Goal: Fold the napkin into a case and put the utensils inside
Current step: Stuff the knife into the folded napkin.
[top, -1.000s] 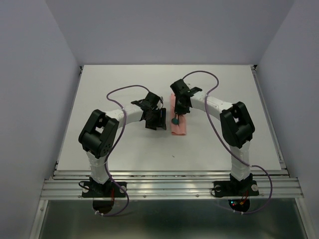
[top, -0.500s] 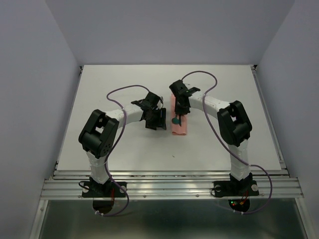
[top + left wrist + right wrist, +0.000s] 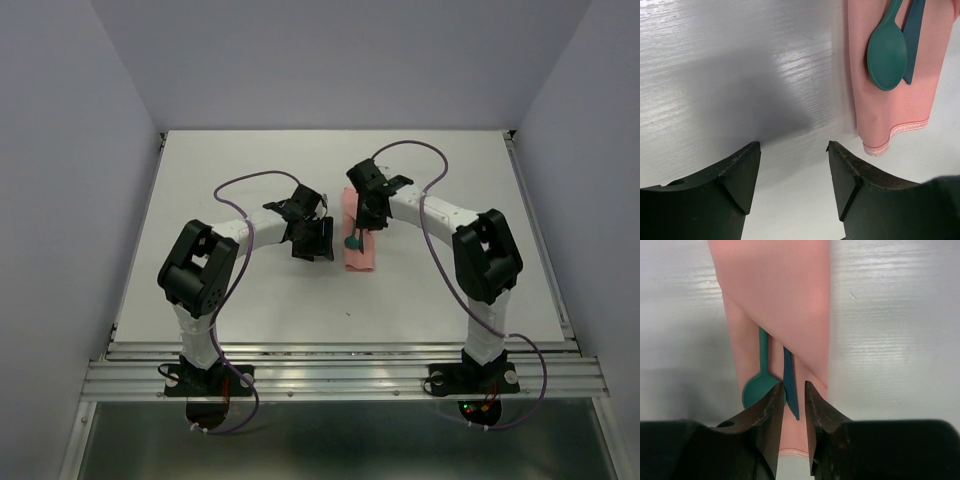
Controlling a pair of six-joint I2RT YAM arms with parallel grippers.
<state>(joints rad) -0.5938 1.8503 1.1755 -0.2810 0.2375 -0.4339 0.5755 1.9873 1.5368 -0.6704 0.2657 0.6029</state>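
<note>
My right gripper (image 3: 792, 387) hangs low over the near end of the narrow, layered salmon-pink cloth case (image 3: 780, 290), jaws parted only a slit and clamped on nothing that I can see. The case lies near the middle of the white table (image 3: 200, 200). The small dark-teal plastic utensils (image 3: 887, 52) have their handles tucked under the case's diagonal flap. The round spoon (image 3: 757, 390) bowl and the tip of the flat knife-like piece (image 3: 791, 400) stick out, the tip right in my slit. My left gripper (image 3: 794, 150) stands wide and empty over bare table just beside the case's left edge, pinning nothing

The risk, as I judge it: with so little clearance, a finger could snag the knife-like piece or the flap when I lift away and drag it out. The thin cloth is loose, so any brush may slide it or spring the fold open, spilling both pieces
</note>
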